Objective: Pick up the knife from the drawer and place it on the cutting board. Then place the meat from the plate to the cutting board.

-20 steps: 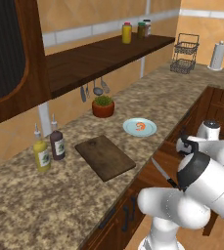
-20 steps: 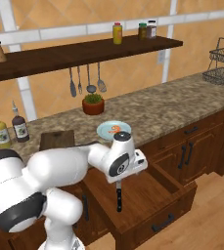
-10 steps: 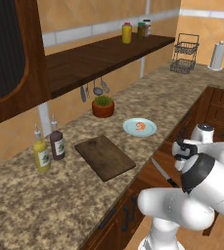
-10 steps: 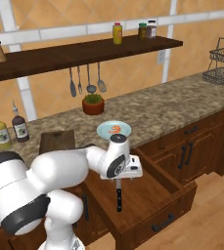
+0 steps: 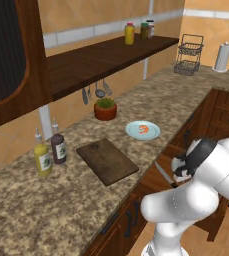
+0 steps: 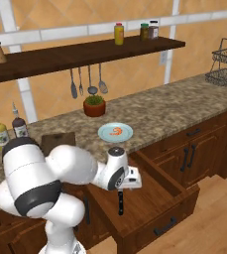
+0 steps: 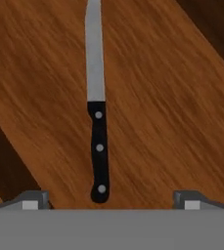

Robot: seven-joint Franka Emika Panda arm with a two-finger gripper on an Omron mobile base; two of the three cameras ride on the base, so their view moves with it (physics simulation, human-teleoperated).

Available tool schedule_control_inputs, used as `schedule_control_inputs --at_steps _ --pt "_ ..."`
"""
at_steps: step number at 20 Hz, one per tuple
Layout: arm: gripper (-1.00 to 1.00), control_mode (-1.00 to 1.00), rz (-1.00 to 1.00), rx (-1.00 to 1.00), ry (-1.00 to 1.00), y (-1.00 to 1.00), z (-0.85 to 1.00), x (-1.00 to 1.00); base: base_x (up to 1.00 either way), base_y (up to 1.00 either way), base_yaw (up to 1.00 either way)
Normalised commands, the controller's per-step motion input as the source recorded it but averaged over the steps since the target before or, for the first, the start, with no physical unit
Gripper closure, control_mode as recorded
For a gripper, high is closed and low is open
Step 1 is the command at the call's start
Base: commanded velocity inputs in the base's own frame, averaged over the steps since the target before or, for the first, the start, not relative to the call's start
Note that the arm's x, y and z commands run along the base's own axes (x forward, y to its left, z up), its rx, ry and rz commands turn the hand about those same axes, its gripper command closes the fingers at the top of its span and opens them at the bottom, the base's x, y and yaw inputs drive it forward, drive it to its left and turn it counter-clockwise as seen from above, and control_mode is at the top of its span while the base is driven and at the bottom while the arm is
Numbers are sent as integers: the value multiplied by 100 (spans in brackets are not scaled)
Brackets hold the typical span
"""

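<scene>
Left base view: we see the cutting board [image 5: 107,161] at frame centre on the worktop [image 5: 201,85], bare. The plate [image 5: 142,130] lies just right of it and above, with the meat [image 5: 144,129] on it. Lower right, the arm bends over the open drawer [image 5: 173,151]; a sliver of the knife [image 5: 162,172] blade shows beside the wrist.

Right base view: drawer pulled out at lower centre. Knife lies on its floor, black handle toward the frame bottom. End effector [image 6: 130,181] hangs just above and right of it, not touching.

Hand view: knife runs near vertical up the frame centre, blade to the top edge, handle butt low between the fingertips [image 7: 31,199]. Jaws stand wide apart, nothing between them. We judge the handle lies straight ahead and below; the jaws straddle its long axis, so a plain descent should bracket the handle.
</scene>
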Motion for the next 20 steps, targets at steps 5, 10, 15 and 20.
schedule_control_inputs --at_steps 5,10,15,20 --pt "-100 -100 0 2 1 0 -37 15 0 0 0" --pt "-100 -100 0 4 0 0 -39 19 0 0 0" --pt "-100 -100 0 5 0 -10 -18 27 0 0 0" --pt "-100 -100 0 8 0 -47 -12 37 0 0 0"
